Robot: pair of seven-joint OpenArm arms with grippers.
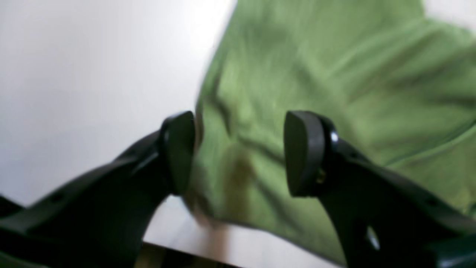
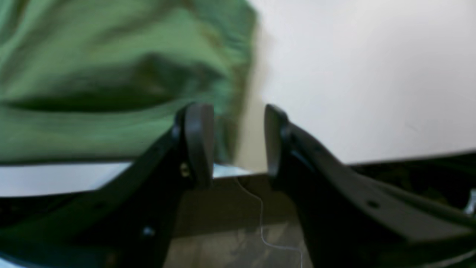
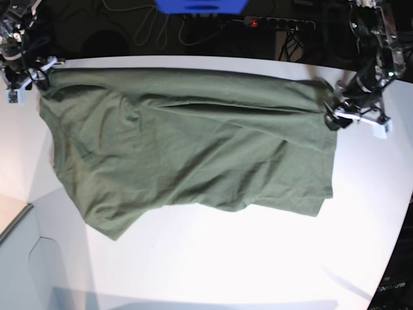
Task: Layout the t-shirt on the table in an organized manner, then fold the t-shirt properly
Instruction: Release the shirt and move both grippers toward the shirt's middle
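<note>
Now the t-shirt (image 3: 193, 142) lies spread and wrinkled across the table's (image 3: 226, 258) far half. Both grippers sit at its far corners: left gripper (image 1: 240, 152) parted wide over cloth, right gripper (image 2: 238, 143) narrowly parted, gripping nothing.

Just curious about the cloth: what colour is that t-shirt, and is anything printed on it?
The t-shirt is plain olive green, no print visible; the base view shows it best.
</note>
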